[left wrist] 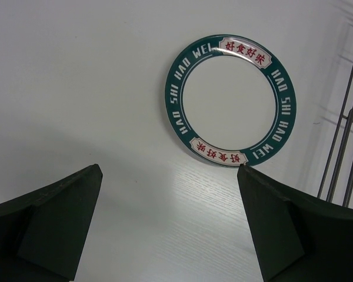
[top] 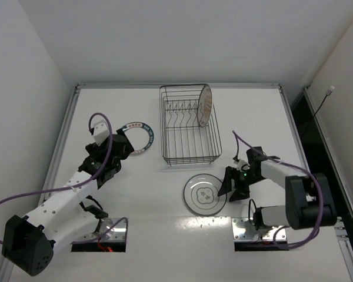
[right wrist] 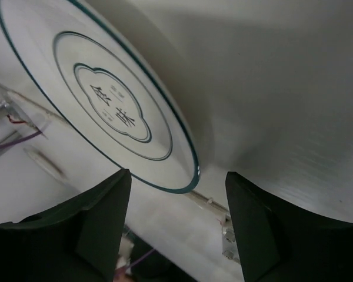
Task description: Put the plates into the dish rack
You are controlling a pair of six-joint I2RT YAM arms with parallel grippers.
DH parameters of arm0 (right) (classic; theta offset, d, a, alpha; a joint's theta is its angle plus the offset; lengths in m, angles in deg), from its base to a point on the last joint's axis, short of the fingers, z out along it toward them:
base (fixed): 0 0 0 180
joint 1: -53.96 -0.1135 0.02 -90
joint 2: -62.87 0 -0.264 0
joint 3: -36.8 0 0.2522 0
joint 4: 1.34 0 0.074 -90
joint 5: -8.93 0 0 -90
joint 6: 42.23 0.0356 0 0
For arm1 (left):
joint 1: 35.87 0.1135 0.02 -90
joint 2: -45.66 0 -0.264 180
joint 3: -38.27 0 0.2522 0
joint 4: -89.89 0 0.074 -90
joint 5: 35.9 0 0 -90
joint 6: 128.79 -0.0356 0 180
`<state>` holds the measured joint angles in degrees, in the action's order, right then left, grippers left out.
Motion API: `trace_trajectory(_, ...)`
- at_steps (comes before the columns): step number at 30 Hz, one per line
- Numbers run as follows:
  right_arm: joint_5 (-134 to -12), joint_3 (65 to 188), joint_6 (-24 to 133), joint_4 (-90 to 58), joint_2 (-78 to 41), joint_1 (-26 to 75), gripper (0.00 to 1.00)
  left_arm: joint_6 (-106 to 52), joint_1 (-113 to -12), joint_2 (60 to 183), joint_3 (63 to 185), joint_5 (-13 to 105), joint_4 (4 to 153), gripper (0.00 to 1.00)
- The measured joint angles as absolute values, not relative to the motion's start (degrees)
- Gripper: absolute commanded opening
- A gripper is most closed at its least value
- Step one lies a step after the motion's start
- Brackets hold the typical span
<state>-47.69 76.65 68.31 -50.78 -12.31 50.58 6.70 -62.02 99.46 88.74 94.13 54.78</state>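
Note:
The dark wire dish rack (top: 190,132) stands at the table's back middle. The plate with the orange centre (top: 205,105) stands upright in the rack's far right part. The dark-rimmed plate (top: 138,137) lies flat left of the rack and shows in the left wrist view (left wrist: 229,100). My left gripper (top: 122,147) (left wrist: 169,176) is open and empty just short of its near rim. The plate with thin dark rings (top: 203,194) (right wrist: 100,106) lies flat in front of the rack. My right gripper (top: 229,185) (right wrist: 177,188) is open at its right rim, holding nothing.
Rack wires (left wrist: 344,147) show at the right edge of the left wrist view. Two base cutouts with cables (top: 100,239) (top: 256,230) sit at the near edge. A raised rail (top: 65,135) bounds the table's left side, with white walls behind.

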Motion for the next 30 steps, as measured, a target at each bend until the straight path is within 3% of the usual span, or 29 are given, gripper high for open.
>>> trace_trajectory(6, -41.0, 76.4, 67.8, -49.2, -22.6, 51.1, 0.62, 6.4, -62.0, 99.5, 89.0, 93.7, 54.7, 1.0)
trace_trajectory(9, -39.6, 77.1, 67.1, -47.6, -26.5, 50.7, 0.22, 6.4, -62.0, 99.5, 89.1, 93.6, 54.7, 1.0)
trace_trajectory(10, -40.0, 77.0, 66.7, -46.7, -27.6, 50.6, 0.0, 6.3, -62.0, 99.5, 89.2, 93.5, 54.6, 1.0)
trace_trajectory(15, -39.9, 76.6, 67.5, -44.6, -26.6, 50.1, 0.0, 6.2, -62.0, 99.5, 89.7, 93.4, 54.6, 1.0)
trace_trajectory(21, -46.3, 78.0, 68.9, -50.8, -11.4, 47.6, 0.0, 6.2, -62.0, 100.3, 89.8, 93.2, 54.7, 1.0)
trace_trajectory(26, -57.7, 89.0, 68.7, -63.3, 4.2, 46.5, 0.0, 6.3, -62.0, 100.4, 89.8, 93.1, 54.7, 1.0)
trace_trajectory(30, -64.8, 99.3, 68.8, -72.6, 9.7, 46.0, 0.0, 6.3, -62.0, 99.5, 89.8, 93.2, 54.5, 1.0)
